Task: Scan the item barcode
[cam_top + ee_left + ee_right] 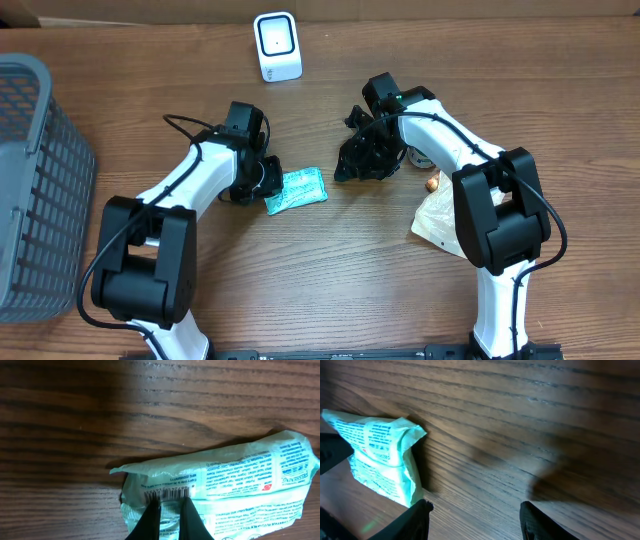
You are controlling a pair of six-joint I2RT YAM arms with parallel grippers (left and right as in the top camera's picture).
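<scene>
Grey basket (35, 190), crumpled bag (432, 218)

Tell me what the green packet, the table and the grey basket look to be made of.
The green packet: thin plastic film, slightly glossy; it crinkles and has a flat sealed end. The table: wood or wood-look laminate, matte; dark grain lines run along it. The basket: probably moulded plastic, grey, dull; an even open grid of walls.

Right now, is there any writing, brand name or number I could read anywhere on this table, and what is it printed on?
Nothing can be read with confidence.
Green packet: many lines of small print, too blurred to read.
Barcode on that packet: the digits along it are too small to read.
White scanner: no text visible.
</scene>
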